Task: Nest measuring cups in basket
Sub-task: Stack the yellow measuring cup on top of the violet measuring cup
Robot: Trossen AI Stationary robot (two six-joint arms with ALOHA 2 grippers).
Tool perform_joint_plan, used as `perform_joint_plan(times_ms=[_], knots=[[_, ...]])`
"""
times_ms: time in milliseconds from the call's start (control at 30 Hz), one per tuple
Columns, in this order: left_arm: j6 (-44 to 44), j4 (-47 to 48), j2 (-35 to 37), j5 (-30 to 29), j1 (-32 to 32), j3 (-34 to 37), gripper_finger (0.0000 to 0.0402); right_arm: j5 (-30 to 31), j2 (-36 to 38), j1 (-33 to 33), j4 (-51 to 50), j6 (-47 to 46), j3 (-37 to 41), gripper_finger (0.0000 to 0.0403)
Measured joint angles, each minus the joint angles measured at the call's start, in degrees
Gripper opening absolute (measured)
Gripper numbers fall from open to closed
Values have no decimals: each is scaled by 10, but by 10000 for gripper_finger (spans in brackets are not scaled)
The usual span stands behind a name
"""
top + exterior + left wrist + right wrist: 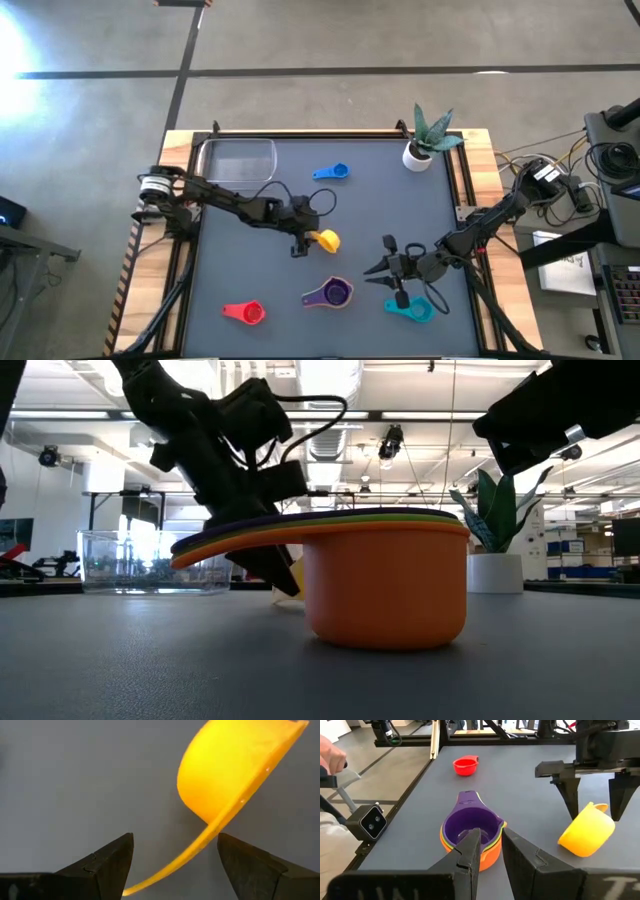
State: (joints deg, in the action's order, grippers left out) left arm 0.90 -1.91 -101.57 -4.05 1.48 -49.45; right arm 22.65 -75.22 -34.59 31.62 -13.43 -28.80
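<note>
Far left at the back, the clear basket [238, 160] sits in its corner with nothing visible inside. Down front-left, the red cup [246, 313] lies alone on the grey table [400, 215]. Moving in, the left gripper [299, 243] points down at the yellow cup [326, 240], fingers spread wide; the wrist view shows that cup tipped on its side with its flat handle running between the 2 fingers [107, 865], not pinched. Behind it, the blue cup [333, 173] rests near the back edge, well apart from the basket. Front centre, a stack of cups [333, 294], purple on top, with green and yellow rims showing inside an orange outer cup. Now the right gripper [382, 268], just beside that stack: fingers narrow, a slim gap, nothing between them. The teal cup [412, 310] lies under that arm. Back right, the white plant pot [418, 155] stands on the table.
</note>
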Motion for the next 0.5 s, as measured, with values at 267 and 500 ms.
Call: perform_joint_plan(times_ms=[267,500], knots=[[5,1,-3,0,0,-11,271,0,0,0,-2,0,0,68],[9,43,-2,0,0,-26,249,0,0,0,-3,0,0,68]])
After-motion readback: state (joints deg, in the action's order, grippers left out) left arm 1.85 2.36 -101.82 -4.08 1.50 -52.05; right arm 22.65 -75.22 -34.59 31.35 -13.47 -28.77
